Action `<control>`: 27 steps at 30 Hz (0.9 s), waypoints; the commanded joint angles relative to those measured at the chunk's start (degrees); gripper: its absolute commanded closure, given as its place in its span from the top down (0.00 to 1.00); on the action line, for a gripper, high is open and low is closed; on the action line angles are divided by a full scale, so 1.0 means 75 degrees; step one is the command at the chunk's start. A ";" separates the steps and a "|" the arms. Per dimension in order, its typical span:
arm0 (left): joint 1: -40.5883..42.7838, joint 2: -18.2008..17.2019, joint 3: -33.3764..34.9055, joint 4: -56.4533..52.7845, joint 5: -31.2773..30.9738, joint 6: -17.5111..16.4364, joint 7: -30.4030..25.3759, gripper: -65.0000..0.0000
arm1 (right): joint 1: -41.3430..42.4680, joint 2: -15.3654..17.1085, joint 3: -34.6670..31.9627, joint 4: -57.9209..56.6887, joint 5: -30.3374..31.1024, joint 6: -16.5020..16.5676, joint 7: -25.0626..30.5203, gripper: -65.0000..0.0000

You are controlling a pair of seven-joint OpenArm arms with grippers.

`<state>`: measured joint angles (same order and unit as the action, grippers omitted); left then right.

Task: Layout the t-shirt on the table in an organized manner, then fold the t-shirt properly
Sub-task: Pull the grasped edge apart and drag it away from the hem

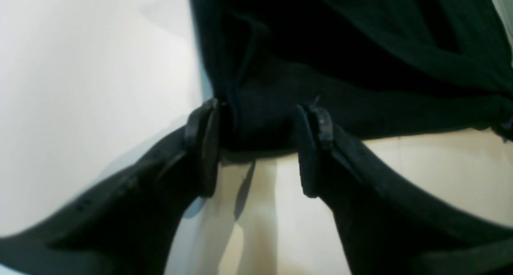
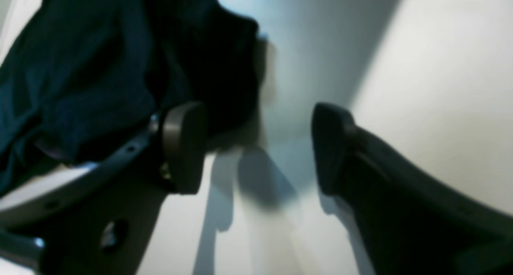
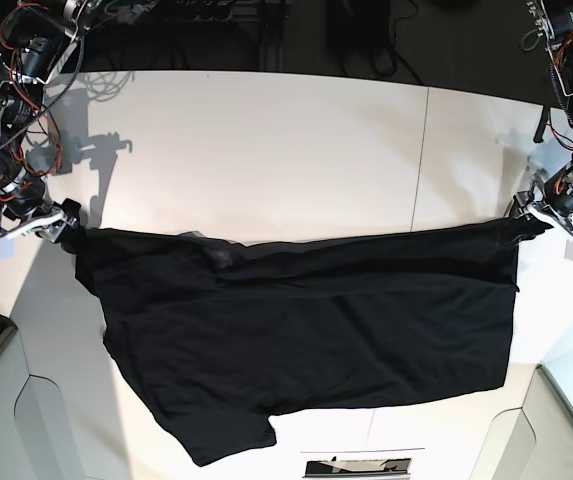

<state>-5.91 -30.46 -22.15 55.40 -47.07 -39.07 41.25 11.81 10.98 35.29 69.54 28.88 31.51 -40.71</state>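
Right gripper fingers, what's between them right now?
A corner of the t-shirt and bare table, in the right wrist view. The right gripper stands open; the t-shirt shows past its one finger, partly in the gap.

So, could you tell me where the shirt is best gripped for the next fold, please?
Probably the t-shirt by its top edge's two outer corners, each arm from its own side: that edge lies stretched nearly straight across the table, while the lower hem slants and bunches.
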 commanded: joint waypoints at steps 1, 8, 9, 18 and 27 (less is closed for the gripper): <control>-0.0102 -0.0102 0.0067 0.0105 0.0099 -0.0017 0.0052 0.51 | 0.0213 0.0052 -0.0038 0.0050 0.0157 0.0029 0.0172 0.62; -0.0160 0.0064 0.0131 0.0105 0.0458 0.0073 -0.0391 0.48 | 0.0525 -0.0076 -0.0542 -0.0280 0.0117 0.0029 0.0315 0.62; -0.0172 0.0055 0.0131 0.0105 0.0557 0.0073 -0.0469 0.42 | 0.0562 -0.0090 -0.0612 -0.0315 0.0114 0.0029 0.0350 0.62; -0.0210 0.0050 0.0131 0.0105 0.1195 -0.0102 -0.1186 0.00 | 0.0662 -0.0093 -0.0921 -0.0329 -0.0469 0.0032 0.0825 0.00; -0.0026 -0.0245 0.0131 0.0638 0.0187 -0.0124 0.0338 0.00 | 0.0361 0.0090 -0.0670 0.0455 -0.0125 0.0029 -0.0306 0.00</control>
<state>-5.41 -30.89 -20.93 59.35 -44.93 -39.44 44.75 13.54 10.37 29.80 71.92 27.27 31.55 -44.31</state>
